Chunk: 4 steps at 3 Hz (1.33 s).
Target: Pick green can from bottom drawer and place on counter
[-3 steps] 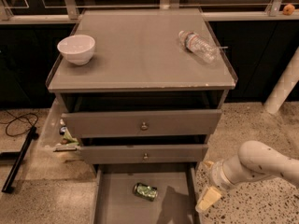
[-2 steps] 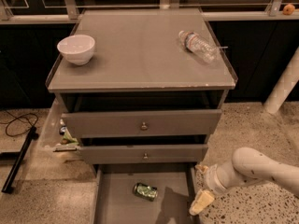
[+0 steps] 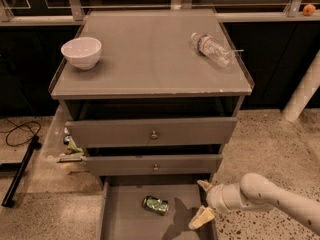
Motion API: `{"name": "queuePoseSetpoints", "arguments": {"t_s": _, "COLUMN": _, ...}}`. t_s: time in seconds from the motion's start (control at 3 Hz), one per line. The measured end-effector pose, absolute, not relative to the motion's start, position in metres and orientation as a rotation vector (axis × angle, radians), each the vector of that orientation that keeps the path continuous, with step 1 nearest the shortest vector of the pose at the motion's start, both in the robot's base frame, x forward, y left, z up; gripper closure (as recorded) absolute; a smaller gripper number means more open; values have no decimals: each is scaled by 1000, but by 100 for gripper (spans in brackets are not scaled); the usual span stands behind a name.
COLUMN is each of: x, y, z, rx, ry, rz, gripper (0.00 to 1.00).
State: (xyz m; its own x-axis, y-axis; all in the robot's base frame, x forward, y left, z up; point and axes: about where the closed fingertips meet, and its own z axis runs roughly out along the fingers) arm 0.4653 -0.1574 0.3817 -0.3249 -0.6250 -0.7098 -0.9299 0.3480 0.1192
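Observation:
The green can [image 3: 155, 205] lies on its side on the flat grey floor of the bottom drawer [image 3: 125, 219], which is pulled out below two knobbed drawers. My gripper [image 3: 202, 201] hangs at the drawer's right edge, right of the can and apart from it, fingers spread open and empty. One fingertip [image 3: 203, 185] is up near the middle drawer, the other [image 3: 199, 219] lower over the drawer floor. The counter [image 3: 150, 54] is the grey cabinet top above.
A white bowl [image 3: 81, 52] sits on the counter's left, and a clear plastic water bottle [image 3: 212, 48] lies at its right. Clutter [image 3: 70, 146] sticks out at the cabinet's left side. A black cable and stand [image 3: 20, 169] lie on the floor at left. A white post [image 3: 303, 91] stands at right.
My arm and gripper have moved left, from the floor beside the drawer to its right edge, closer to the can. The can has not moved.

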Motion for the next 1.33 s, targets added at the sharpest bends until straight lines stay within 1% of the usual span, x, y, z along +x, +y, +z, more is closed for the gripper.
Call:
{"name": "queuePoseSetpoints", "arguments": {"t_s": 0.33, "x": 479, "y": -146, "z": 351, "rx": -1303, "ry": 2018, "rz": 749, "gripper": 0}}
{"name": "queuePoseSetpoints", "arguments": {"t_s": 0.67, "x": 479, "y": -146, "z": 351, "rx": -1304, "ry": 2017, "rz": 749, "gripper": 0}}
{"name": "queuePoseSetpoints", "arguments": {"t_s": 1.0, "x": 482, "y": -136, "z": 337, "rx": -1317, "ry": 1991, "rz": 751, "gripper": 0}}
{"name": "queuePoseSetpoints", "arguments": {"t_s": 1.33, "x": 492, "y": -112, "z": 304, "rx": -1383, "ry": 1926, "rz": 707, "gripper": 0}}
